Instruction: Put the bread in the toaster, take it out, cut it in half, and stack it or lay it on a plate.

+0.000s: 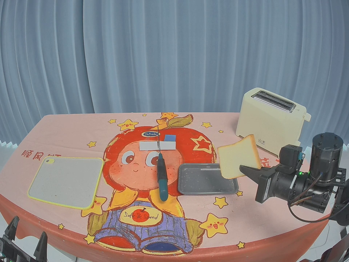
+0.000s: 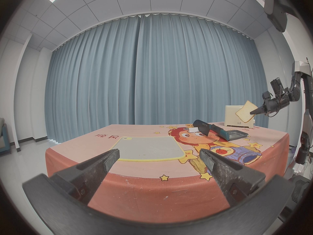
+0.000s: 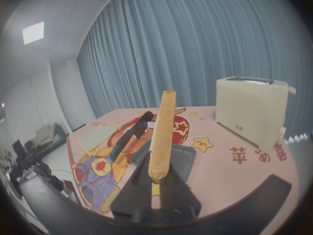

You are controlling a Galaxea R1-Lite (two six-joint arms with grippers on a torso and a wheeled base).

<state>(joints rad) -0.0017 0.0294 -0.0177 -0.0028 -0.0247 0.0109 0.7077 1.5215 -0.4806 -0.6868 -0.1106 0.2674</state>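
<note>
1. The right gripper (image 1: 244, 169) has two black wedge-shaped fingers, and they are clenched on the lower edge of the slice of pale bread with a tan crust (image 1: 238, 157).
2. The bread is flat and nearly square, with a soft porous face. It stands on its edge in the air above the table, not touching anything except the fingers.
3. Just under and beside the bread lies the grey rectangular metal tray (image 1: 203, 181), shallow, with a low rim and a dull surface.
4. Behind the bread, near the right far edge of the table, stands the cream plastic toaster (image 1: 269, 120), a smooth box with a long metal slot on top.
5. Left of the tray lies the knife with a teal handle (image 1: 162, 179). Its thin blade points away from the robot and reaches a small white block (image 1: 149, 146) and a small blue block (image 1: 169, 138).
6. Farther left lies the grey cutting board with a yellow-green border (image 1: 65, 181), flat, with rounded corners.
7. All things rest on the table with a pink cloth printed with a cartoon girl and stars (image 1: 72, 135).
8. The left gripper (image 2: 159, 160) hangs low before the near left edge of the table, its black fingers spread wide apart and holding nothing.
</note>
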